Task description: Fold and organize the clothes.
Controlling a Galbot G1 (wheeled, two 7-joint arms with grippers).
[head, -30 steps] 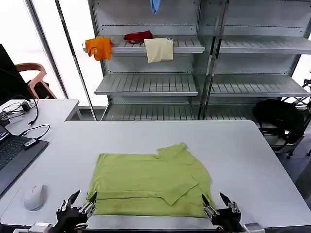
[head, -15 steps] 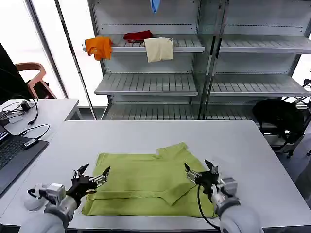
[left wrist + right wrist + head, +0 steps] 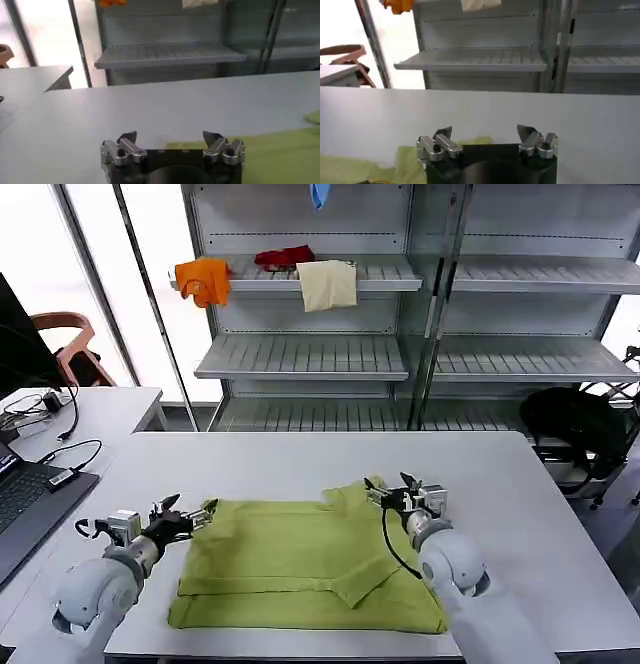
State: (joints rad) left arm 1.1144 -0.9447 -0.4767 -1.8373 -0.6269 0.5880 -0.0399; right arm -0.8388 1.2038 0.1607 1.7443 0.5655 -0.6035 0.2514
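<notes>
T-shirt [image 3: 300,569] — plain lime, no print — both grippers [image 3: 188,516] [image 3: 392,491] open.

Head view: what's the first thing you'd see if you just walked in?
The bright green T-shirt, lying partly folded on the near half of the grey table. Next, the two robot arms reaching over it: the left pincer open at the shirt's far left corner, the right pincer open at its far right corner by the sleeve.

Grey metal shelving [image 3: 400,354] stands behind the white table [image 3: 300,459], with bright windows [image 3: 90,274] at left
</notes>
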